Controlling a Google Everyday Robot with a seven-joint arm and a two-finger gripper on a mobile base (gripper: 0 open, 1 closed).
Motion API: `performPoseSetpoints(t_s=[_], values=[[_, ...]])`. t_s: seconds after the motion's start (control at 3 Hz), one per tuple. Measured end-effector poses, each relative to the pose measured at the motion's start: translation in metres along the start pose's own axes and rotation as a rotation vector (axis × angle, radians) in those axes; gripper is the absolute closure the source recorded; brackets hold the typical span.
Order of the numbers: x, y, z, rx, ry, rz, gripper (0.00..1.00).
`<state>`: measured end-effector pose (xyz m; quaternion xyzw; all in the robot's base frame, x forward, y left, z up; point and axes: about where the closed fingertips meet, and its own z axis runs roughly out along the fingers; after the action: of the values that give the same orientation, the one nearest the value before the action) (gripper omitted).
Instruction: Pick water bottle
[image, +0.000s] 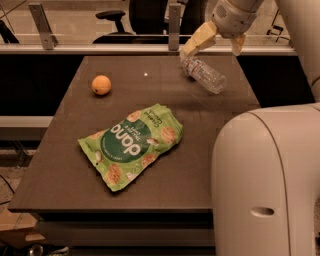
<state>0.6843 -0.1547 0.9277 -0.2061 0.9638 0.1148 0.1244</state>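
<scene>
The water bottle (205, 75) is a small clear ribbed plastic bottle lying on its side at the far right of the dark table (65, 165), its cap end pointing to the back left. My gripper (216, 46) hangs just above and behind the bottle, at the table's far edge. It is open and empty. One cream finger (198, 42) reaches down to the left, close to the bottle's cap end, and the other finger (237, 45) sits to the right.
A green snack bag (131, 145) lies in the table's middle. An orange (101, 84) sits at the far left. My white body (265, 180) fills the near right. A rail with metal posts (173, 25) runs behind the table.
</scene>
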Motion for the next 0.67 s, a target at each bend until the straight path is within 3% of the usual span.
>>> performPoseSetpoints(t_s=[0.33,0.67], values=[[0.0,0.006,0.011,-0.005,0.03,-0.017,0.0],[-0.001,0.005,0.025,0.067,0.094,-0.039,0.0]])
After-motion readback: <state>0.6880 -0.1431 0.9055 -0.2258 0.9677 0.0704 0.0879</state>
